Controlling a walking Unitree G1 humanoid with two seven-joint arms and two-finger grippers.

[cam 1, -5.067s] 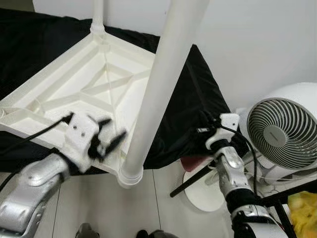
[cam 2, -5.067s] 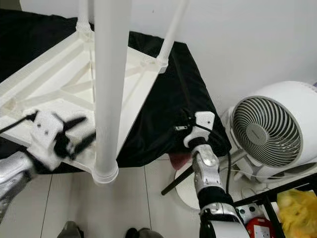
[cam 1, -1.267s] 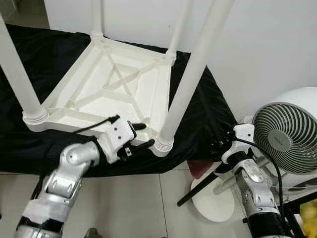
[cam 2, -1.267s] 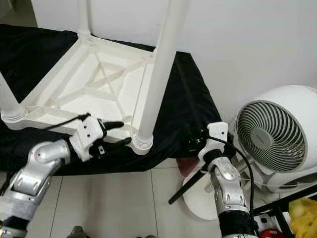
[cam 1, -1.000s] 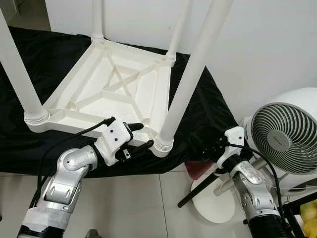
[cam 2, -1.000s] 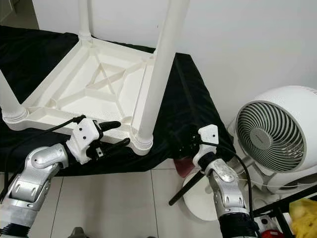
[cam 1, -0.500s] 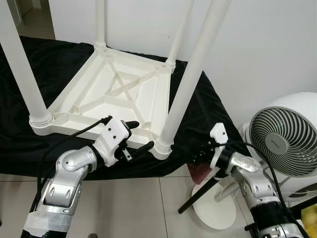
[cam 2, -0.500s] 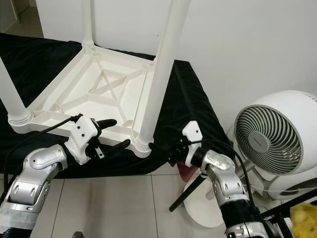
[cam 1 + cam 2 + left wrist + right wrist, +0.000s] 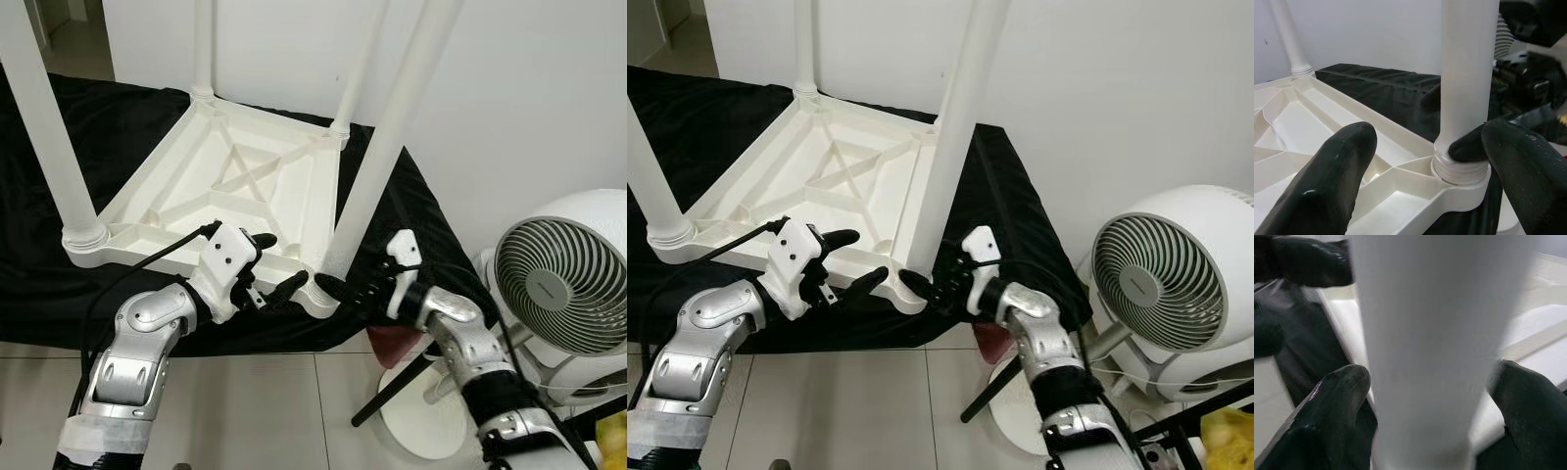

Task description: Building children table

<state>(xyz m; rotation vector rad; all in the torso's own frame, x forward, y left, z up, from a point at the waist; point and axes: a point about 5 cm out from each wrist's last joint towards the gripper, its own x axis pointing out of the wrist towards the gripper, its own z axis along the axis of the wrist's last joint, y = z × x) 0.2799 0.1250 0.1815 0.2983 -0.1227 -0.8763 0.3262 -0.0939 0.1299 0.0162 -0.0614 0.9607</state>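
With all four legs standing in the upturned children's table [image 9: 235, 176] on the black cloth [image 9: 411, 211], my wide-open right gripper [image 9: 921, 285] straddled the nearest leg [image 9: 377, 162] at 3 o'clock, my open left gripper [image 9: 279, 266] opposite, apparently checking its seating.

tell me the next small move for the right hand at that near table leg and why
Probably close the right hand on the near leg just above its socket. In the right wrist view its fingers sit open on either side of the leg without gripping. The left hand hovers open beside the upturned table, so nothing holds the leg yet.
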